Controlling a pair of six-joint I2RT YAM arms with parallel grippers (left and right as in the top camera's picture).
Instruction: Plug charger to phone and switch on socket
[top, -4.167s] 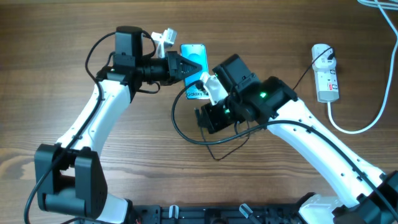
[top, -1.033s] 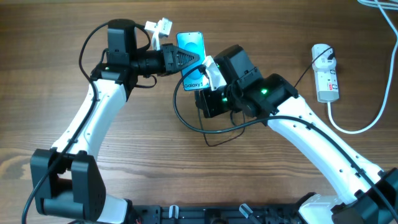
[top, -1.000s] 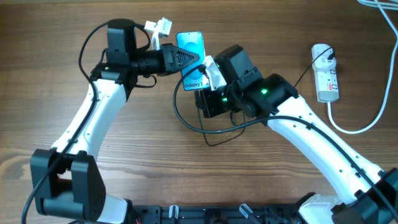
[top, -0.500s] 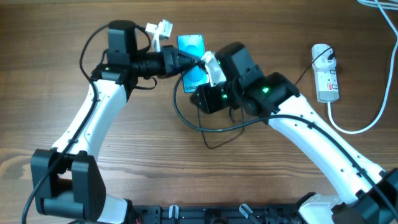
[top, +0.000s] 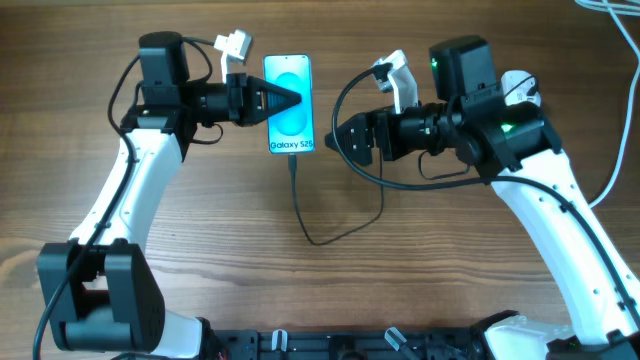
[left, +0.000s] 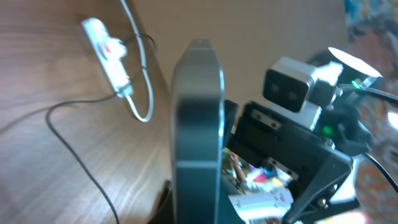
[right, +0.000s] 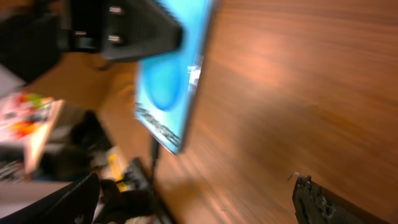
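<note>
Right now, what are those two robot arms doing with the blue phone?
The left gripper is holding the phone by its side, screen facing up. The thin black charger looks plugged into the phone's bottom end and loops across the table. The right gripper is open and empty, just to the right of the phone. The white socket sits over at the far side, and nobody is touching its switch.

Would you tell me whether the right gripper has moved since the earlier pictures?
Yes: the right gripper has drawn back rightward, toward the socket, leaving the phone.
</note>
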